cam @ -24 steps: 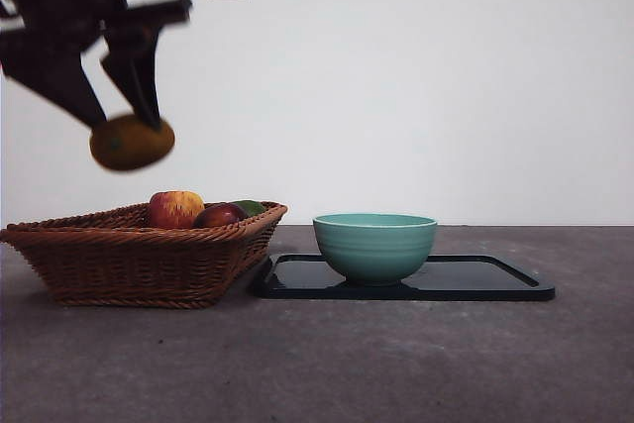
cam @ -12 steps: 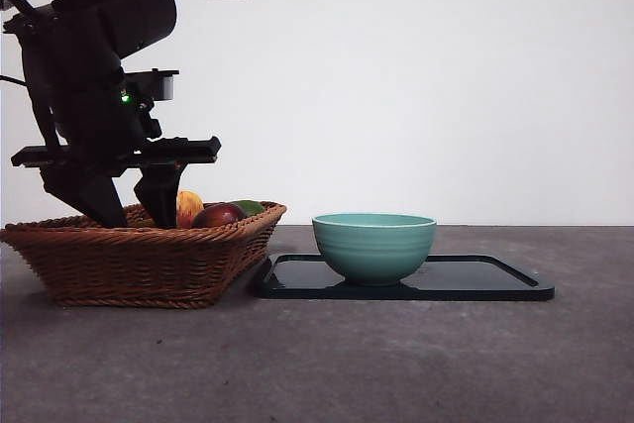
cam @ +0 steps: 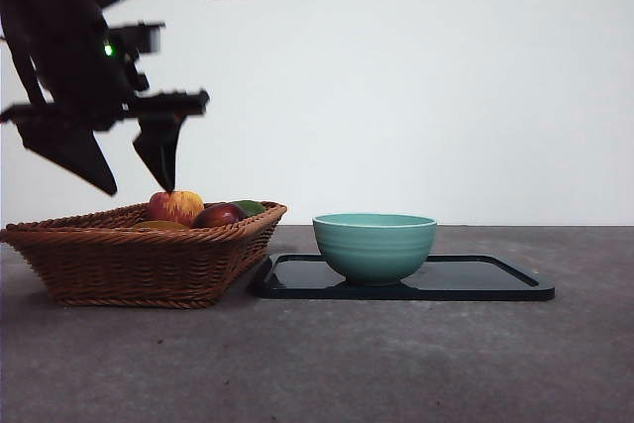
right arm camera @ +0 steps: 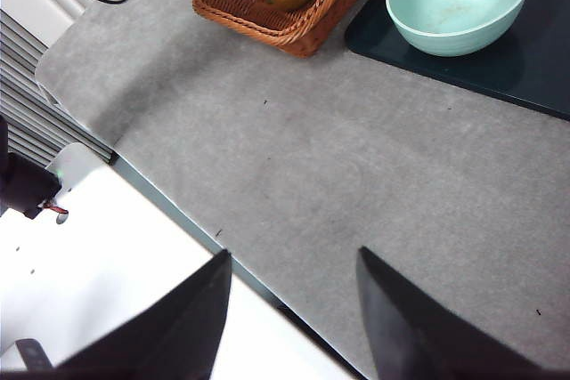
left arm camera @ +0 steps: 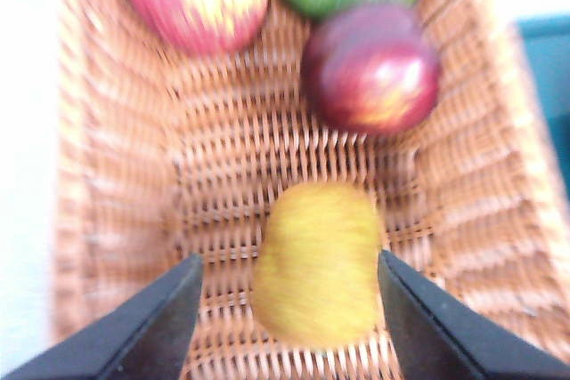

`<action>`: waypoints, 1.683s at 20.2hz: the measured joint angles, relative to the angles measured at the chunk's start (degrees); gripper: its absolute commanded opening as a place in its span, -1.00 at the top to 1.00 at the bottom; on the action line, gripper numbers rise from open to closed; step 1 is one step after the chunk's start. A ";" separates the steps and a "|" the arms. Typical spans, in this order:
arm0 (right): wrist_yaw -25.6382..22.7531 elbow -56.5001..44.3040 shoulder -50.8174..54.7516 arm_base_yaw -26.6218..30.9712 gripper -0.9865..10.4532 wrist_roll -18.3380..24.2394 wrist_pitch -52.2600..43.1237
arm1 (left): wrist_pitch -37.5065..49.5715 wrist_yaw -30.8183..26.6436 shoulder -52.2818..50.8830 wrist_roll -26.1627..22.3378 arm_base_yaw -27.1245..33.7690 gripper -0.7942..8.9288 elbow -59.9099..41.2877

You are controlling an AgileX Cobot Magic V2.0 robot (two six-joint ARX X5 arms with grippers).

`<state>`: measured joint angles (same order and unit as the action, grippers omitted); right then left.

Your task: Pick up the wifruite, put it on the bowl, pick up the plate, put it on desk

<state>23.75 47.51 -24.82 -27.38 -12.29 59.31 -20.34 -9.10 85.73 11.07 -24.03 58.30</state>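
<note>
While my left gripper (cam: 139,190) hangs spread wide and empty at the front view's upper left, the wifruite (left arm camera: 316,264) lies below it in the wicker basket (cam: 139,260), beside an apple (cam: 175,208). Right of the basket, the bowl (cam: 374,247) sits on a dark plate (cam: 495,279) on the desk (cam: 396,364). My right gripper (right arm camera: 294,309) hangs open over bare desk.
</note>
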 measured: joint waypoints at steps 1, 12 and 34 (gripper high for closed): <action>0.00 0.00 0.00 0.00 0.43 0.00 -0.02 | -1.25 0.00 -2.08 -0.28 0.00 0.19 0.00; -2.62 0.00 -0.02 0.00 0.43 -0.22 -2.97 | -20.26 24.55 -28.17 -7.34 -0.11 0.19 0.00; -5.79 0.00 -1.38 0.00 0.43 -7.37 -3.13 | -30.45 42.07 -31.80 -15.08 -0.13 0.19 -0.02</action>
<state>17.96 47.51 -26.20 -27.38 -19.66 56.18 -50.78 32.97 53.93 -4.01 -24.16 58.28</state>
